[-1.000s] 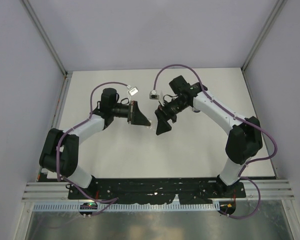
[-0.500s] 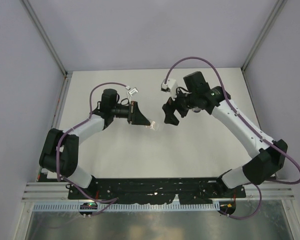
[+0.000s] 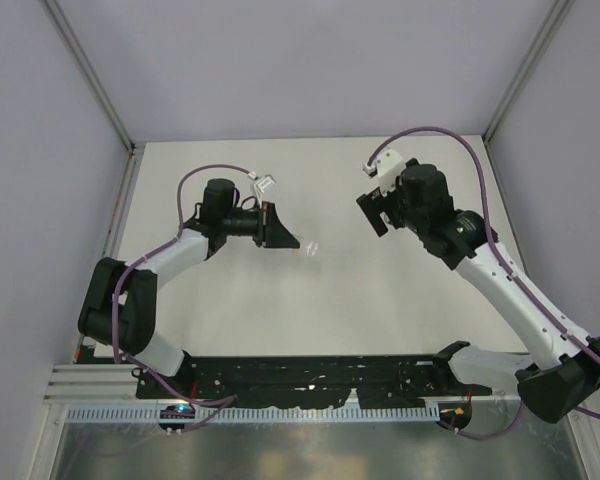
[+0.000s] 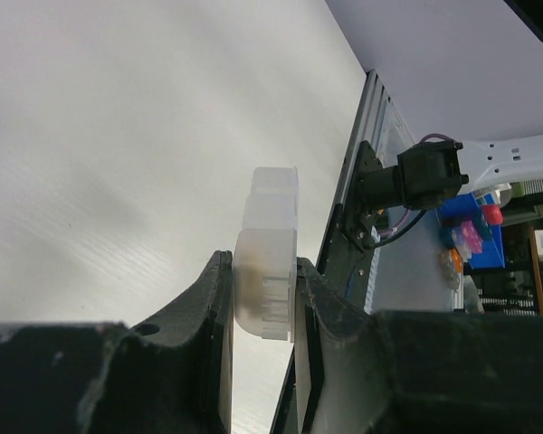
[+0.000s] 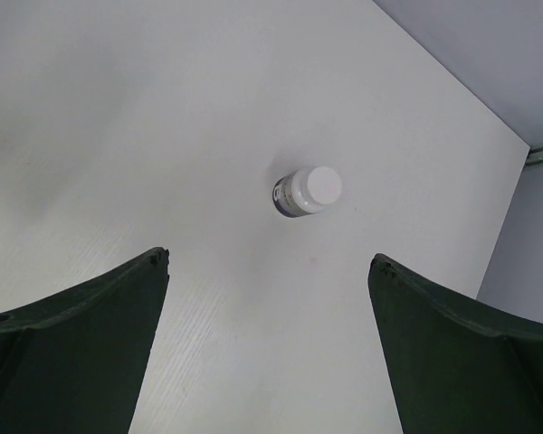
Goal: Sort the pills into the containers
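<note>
White worktop [image 3: 230, 300] holds the capped bottle [image 5: 308, 192] beneath the right jaws, wide and empty — the left jaws pinch a translucent plastic container. No pills show — sorting seems hardly begun.

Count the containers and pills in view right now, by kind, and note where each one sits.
White-capped bottle: 1, upright on the table, ahead of the open right pincer, untouched
Translucent plastic container: 1, clamped in the left pincer, off the table
Pills: 0 that can be made out in any view
Total: 2
</note>
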`<state>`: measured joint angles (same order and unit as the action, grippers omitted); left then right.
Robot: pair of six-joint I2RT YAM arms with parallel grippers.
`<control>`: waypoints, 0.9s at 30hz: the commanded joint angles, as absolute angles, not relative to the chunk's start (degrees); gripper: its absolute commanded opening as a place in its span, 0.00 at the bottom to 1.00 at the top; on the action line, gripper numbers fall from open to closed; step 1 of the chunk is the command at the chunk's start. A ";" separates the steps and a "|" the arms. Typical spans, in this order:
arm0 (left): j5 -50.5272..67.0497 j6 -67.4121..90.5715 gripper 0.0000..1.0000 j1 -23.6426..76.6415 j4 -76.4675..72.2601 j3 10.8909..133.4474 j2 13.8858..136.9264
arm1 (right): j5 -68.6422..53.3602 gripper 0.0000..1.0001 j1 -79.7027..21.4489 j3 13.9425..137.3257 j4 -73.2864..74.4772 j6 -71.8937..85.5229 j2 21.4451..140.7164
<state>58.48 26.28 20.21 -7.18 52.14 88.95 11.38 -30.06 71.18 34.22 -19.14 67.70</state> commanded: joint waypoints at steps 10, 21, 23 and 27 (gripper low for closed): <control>55.02 38.04 0.00 20.30 -18.10 54.40 93.42 | 5.19 0.95 -29.62 58.65 20.06 -19.42 59.24; 52.03 40.69 0.00 20.39 -16.79 57.30 98.43 | 3.17 0.95 -29.53 48.96 8.53 -17.84 60.73; 51.68 41.57 0.00 20.39 -17.92 57.31 98.96 | 2.99 0.95 -29.53 48.78 8.44 -18.19 61.08; 50.72 46.13 0.00 20.39 -21.17 57.30 101.33 | 4.13 0.95 -29.71 48.69 7.91 -19.16 62.14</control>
<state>51.88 41.76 20.21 -15.94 55.29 99.48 3.70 -29.63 48.29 12.82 -18.70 61.52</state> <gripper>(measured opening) 0.273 0.952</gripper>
